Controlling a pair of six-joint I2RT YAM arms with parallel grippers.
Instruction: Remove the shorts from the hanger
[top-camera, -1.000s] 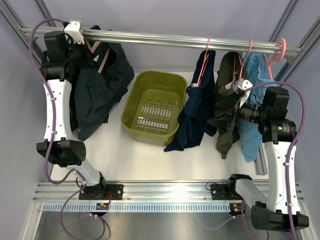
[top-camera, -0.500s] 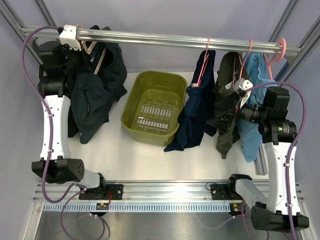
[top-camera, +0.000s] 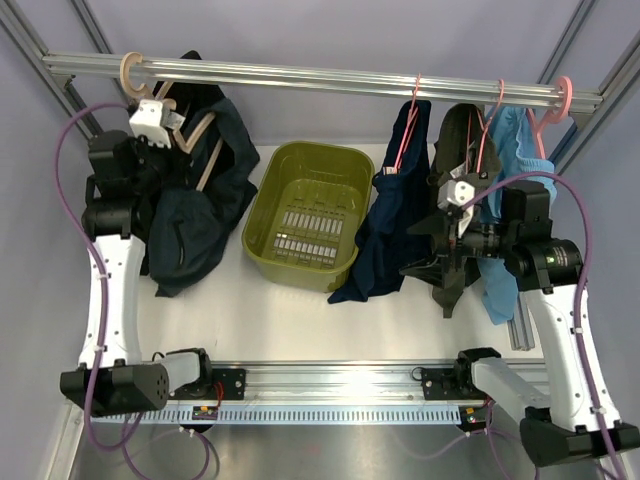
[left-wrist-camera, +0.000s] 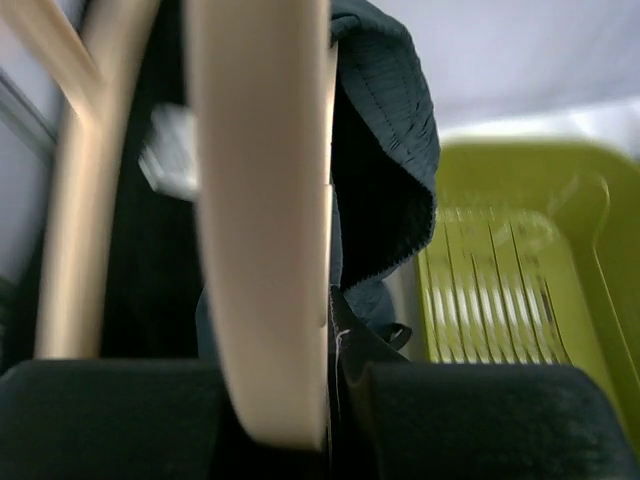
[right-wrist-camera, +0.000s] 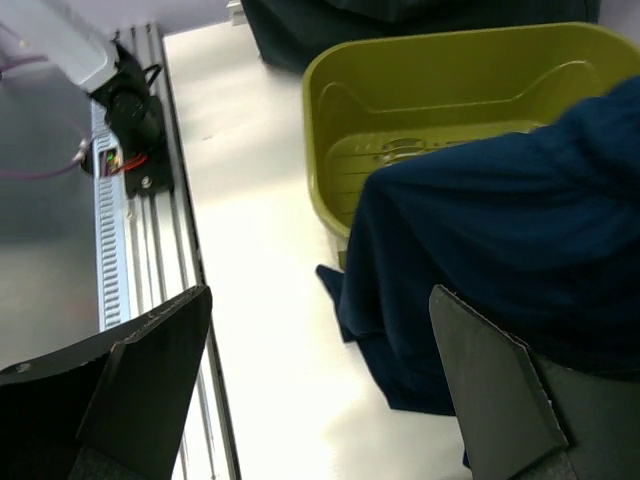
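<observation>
In the upper left of the overhead view the left gripper (left-wrist-camera: 285, 415) is pressed together on the pale wooden hanger (left-wrist-camera: 260, 200), pinching one of its arms between the fingers; the dark teal-slate shorts (top-camera: 195, 215) drape from that hanger in a loose bunch, down toward the table at the left; the hanger's hook (top-camera: 130, 72) sits at the aluminium rail (top-camera: 330, 78), and whether it clears the rail cannot be told. At the right the right gripper (right-wrist-camera: 315, 390) stands spread wide and holds nothing, aimed at the navy shorts (top-camera: 390, 220), which hang from a pink hanger (top-camera: 408, 125) right of the olive basket (top-camera: 300, 148). The likely trouble is on the left: as the hanger is pulled, the smooth arm could twist or slip in the pinch; the limp cloth could then slide off at once and land beside the basket rather than in it.
</observation>
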